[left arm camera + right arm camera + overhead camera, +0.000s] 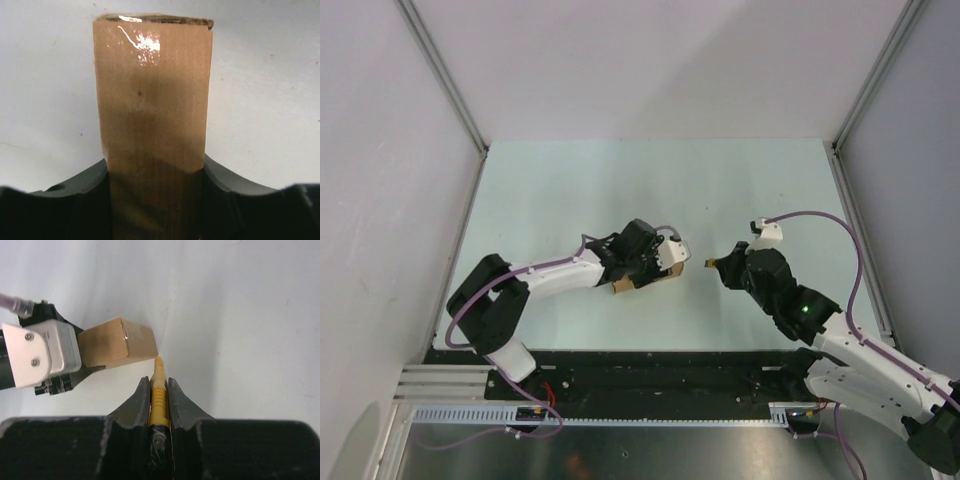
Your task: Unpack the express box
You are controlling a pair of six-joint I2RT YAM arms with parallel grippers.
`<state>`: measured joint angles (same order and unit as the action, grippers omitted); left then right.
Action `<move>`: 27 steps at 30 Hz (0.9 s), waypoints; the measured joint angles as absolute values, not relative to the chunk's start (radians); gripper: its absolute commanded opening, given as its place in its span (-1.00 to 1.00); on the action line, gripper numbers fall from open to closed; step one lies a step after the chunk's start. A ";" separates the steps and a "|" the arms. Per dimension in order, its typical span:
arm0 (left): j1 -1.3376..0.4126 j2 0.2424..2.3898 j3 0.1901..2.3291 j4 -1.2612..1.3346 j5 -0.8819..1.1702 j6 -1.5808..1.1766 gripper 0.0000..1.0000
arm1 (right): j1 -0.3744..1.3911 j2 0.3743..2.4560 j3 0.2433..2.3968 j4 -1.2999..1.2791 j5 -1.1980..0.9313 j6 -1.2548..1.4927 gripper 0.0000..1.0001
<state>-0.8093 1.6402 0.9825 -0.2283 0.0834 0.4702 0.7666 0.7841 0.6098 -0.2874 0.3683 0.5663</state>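
R gripper (pixel 159 382): clenched on yellow utility knife (pixel 158 399), blade end just beside corner of express box (pixel 117 342). L gripper (pixel 155 172): grasping that brown cardboard box by both long sides, lying mid-table (pixel 560 190).

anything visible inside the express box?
No. The express box shows only closed cardboard faces, sitting between the left gripper jaws. Whatever is inside is covered by the cardboard.

A slim yellow knife (pixel 158 390), ribbed and black at the rear, is over the pale table (pixel 650 190). White walls (pixel 650 60) and metal posts (pixel 442 70) ring the table on three sides.
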 measured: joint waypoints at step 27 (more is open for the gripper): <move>-0.809 1.587 0.871 -0.087 0.070 0.613 -0.19 | 0.752 0.910 0.466 0.243 0.260 0.489 -1.00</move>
<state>-0.8093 1.5867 0.8715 -0.0868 0.0696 0.6132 0.7521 0.9100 0.4656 0.2432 0.2596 0.4892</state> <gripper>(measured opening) 0.550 0.150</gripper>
